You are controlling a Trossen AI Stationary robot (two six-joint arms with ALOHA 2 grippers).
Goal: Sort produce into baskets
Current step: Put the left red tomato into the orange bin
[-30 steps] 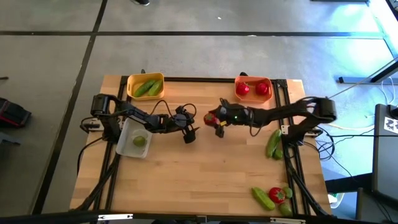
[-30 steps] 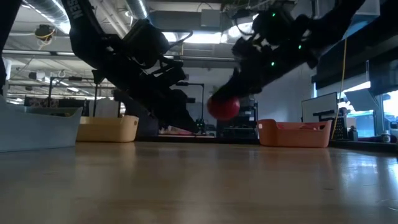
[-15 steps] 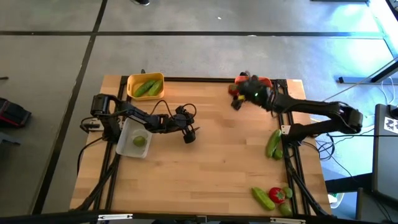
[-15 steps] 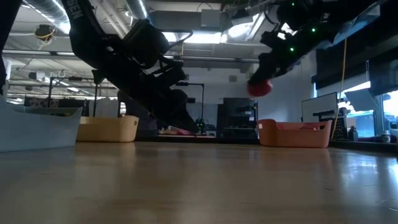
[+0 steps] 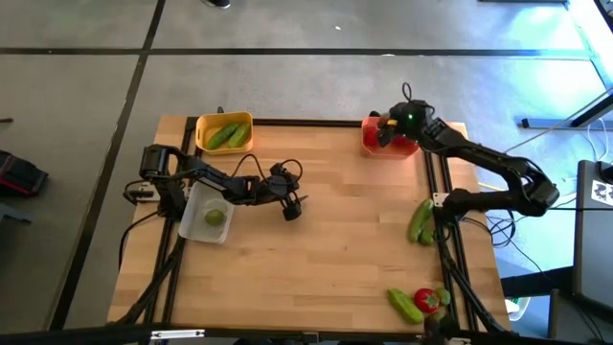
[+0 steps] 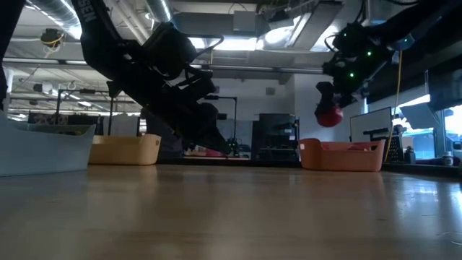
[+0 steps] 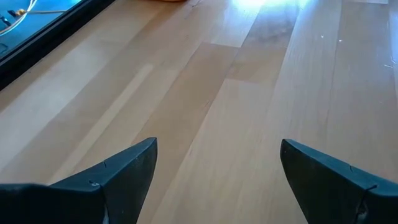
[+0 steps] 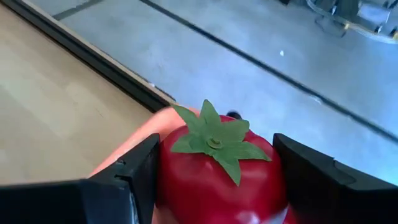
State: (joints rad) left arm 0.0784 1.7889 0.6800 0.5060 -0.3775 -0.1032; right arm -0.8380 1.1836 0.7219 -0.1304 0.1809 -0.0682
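My right gripper (image 5: 385,130) is shut on a round red tomato piece with a green top (image 8: 216,180) and stands over the orange basket (image 5: 404,151) at the far right. In the low view the tomato (image 6: 329,115) hangs above that basket (image 6: 339,156). My left gripper (image 5: 292,207) is open and empty near the table's middle; its wrist view shows only bare wood between the fingers (image 7: 214,168). The yellow basket (image 5: 203,125) at the far left holds two green cucumber pieces (image 5: 228,136). The whitish tray (image 5: 196,196) holds one small round green piece (image 5: 214,217). My right gripper pinches the tomato by its two opposite round sides (image 8: 168,186) between the two fingers, with the green top (image 8: 214,142) pointing toward the wrist. The tomato is lifted clear and hangs below the gripper, above the orange basket.
Two green cucumber pieces (image 5: 421,220) lie by the table's right edge. A cucumber (image 5: 404,305), a tomato (image 5: 427,301) and a small green piece (image 5: 441,322) lie at the near right corner. Black rails run along both table sides. The wood between the arms is bare.
My right gripper has carried the tomato from the table's middle toward the far right corner and now stands over the orange basket, still shut on it. The tomato has stayed clear of the table throughout.
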